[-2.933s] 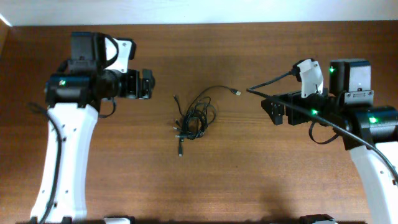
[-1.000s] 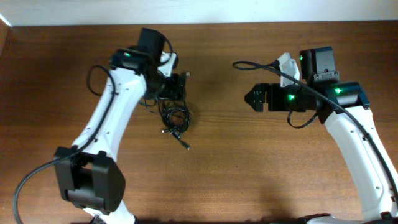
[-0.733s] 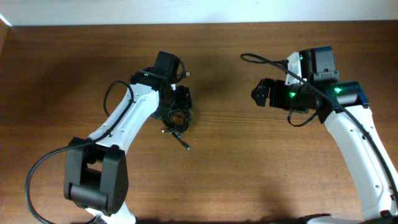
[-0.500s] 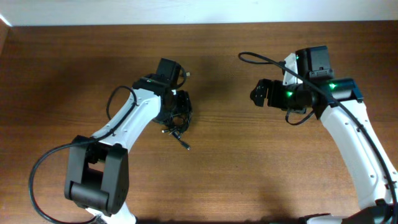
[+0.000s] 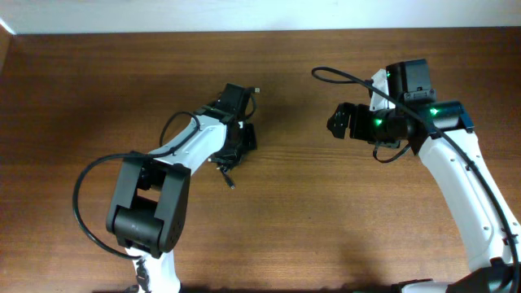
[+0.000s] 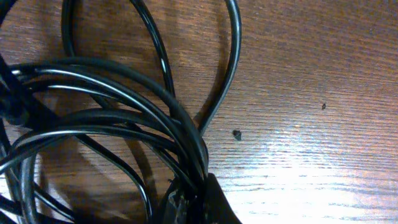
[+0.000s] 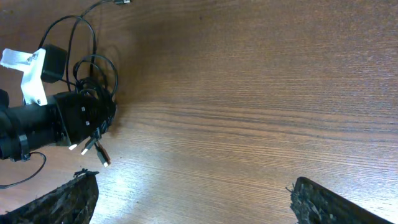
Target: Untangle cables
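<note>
A brown wooden worktop (image 5: 326, 228) seen from above. The left arm (image 5: 191, 142) reaches toward the middle, and the left claw (image 5: 242, 138) is down on a bunch of thin black cables (image 6: 189, 140) lying left of centre. In the wrist close-up the cords loop over each other and crowd together against a dark fingertip (image 6: 211, 205); this claw grips them. Small plugs (image 5: 231, 184) trail out below the bunch. The right claw (image 5: 335, 122) hangs well apart to the right, its fingers (image 7: 62, 199) spread wide with nothing between them.
</note>
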